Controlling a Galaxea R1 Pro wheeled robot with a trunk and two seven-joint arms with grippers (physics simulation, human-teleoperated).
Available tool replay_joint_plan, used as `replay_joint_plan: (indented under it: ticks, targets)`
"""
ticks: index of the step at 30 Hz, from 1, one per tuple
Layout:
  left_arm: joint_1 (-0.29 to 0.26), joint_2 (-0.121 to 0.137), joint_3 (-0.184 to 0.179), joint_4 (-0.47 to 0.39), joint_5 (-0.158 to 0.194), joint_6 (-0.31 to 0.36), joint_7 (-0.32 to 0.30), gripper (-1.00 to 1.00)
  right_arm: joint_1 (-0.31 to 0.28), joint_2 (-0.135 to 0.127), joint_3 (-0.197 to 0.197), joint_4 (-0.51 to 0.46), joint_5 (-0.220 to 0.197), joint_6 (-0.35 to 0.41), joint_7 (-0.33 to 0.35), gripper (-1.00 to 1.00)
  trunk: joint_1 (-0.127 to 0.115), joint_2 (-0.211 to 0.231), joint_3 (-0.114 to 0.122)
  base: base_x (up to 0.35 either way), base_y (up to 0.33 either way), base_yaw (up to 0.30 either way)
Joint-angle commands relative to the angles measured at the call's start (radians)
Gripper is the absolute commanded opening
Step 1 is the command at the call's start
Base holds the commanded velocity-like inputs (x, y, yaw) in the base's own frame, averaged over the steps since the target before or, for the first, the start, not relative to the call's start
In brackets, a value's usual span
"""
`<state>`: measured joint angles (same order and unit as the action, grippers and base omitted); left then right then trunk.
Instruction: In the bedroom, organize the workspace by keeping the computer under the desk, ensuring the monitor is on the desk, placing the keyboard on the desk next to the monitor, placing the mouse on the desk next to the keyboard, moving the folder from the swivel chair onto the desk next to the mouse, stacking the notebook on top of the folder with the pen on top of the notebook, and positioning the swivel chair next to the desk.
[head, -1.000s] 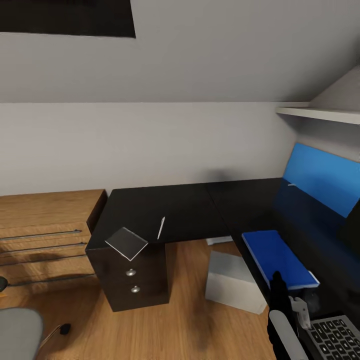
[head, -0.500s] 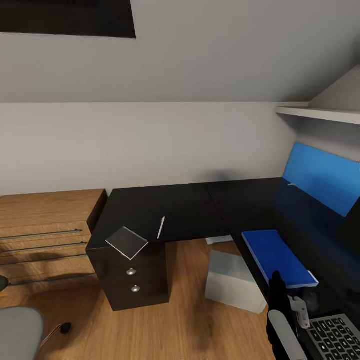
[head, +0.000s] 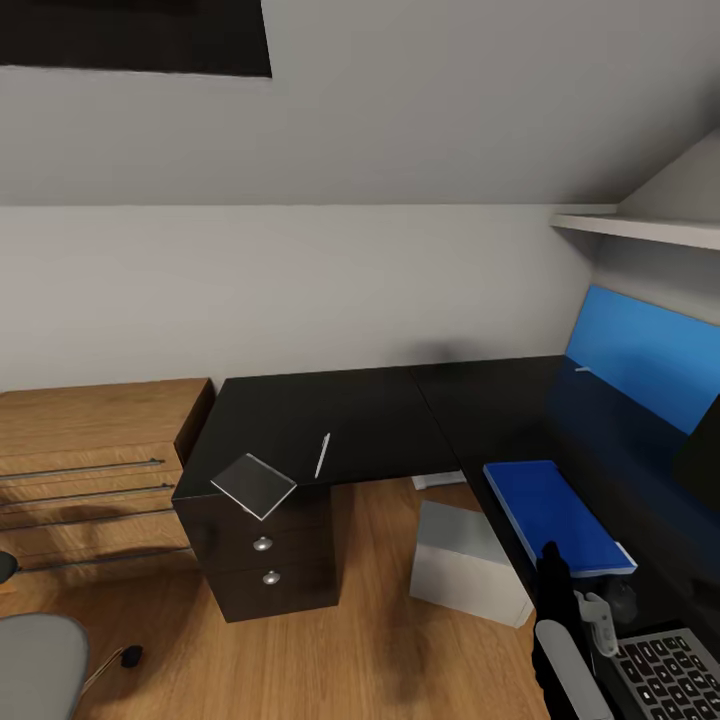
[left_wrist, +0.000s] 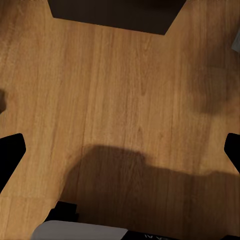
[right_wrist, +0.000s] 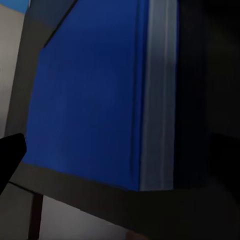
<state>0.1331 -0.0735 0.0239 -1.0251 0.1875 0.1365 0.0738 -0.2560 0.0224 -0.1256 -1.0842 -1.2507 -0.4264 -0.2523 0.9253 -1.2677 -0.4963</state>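
- Blue folder lies on the desk, the notebook not yet atop it; pen well apart, near the desk's front edge.
- Right gripper hovers beside the folder; left gripper's fingers spread wide over floor.
- Risk: a clumsy reach could knock the pen off.

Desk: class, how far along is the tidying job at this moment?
Done: the blue folder lies on the desk; the keyboard is nearby and the computer stands at the desk's foot. In hand: nothing; the left pincer is open over the floor. Left: notebook onto the folder, pen onto the notebook, swivel chair to the desk.
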Motion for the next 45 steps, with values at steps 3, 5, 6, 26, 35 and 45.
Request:
replay_joint_plan:
  ticks: [3, 5, 6, 26, 35, 45]
  targets:
    - [0.0, -0.001, 0.001, -0.003, 0.01, 0.006, 0.003, 1.0, 0.0, 0.001, 0.0, -0.001, -0.016, -0.004, -0.003, 1.0, -0.012, 0.021, 0.009, 0.0, 0.0, 0.0]
    - [0.0, -0.001, 0.001, -0.003, 0.01, 0.005, 0.004, 1.0, 0.0, 0.001, 0.0, -0.002, -0.016, -0.003, -0.002, 1.0, -0.019, 0.035, 0.015, 0.0, 0.0, 0.0]
    - [0.0, -0.001, 0.001, -0.003, 0.01, 0.006, 0.005, 1.0, 0.0, 0.001, 0.0, -0.003, -0.016, -0.003, -0.001, 1.0, -0.023, 0.042, 0.018, 0.0, 0.0, 0.0]
    - [0.0, -0.003, 0.001, -0.001, 0.01, 0.006, 0.007, 1.0, 0.0, 0.002, 0.066, -0.008, -0.015, -0.005, 0.015, 1.0, -0.1, 0.182, 0.081, 0.0, 0.0, 0.0]
    - [0.0, -0.002, 0.001, -0.001, 0.01, 0.006, 0.008, 1.0, 0.0, 0.013, 0.17, -0.009, -0.016, -0.01, 0.101, 1.0, -0.13, 0.238, 0.106, 0.0, 0.0, 0.0]
    - [0.0, -0.001, 0.001, 0.0, 0.01, 0.004, 0.008, 1.0, 0.0, 0.028, 0.444, 0.0, 0.019, -0.01, 0.132, 1.0, -0.13, 0.238, 0.106, 0.0, 0.0, 0.0]
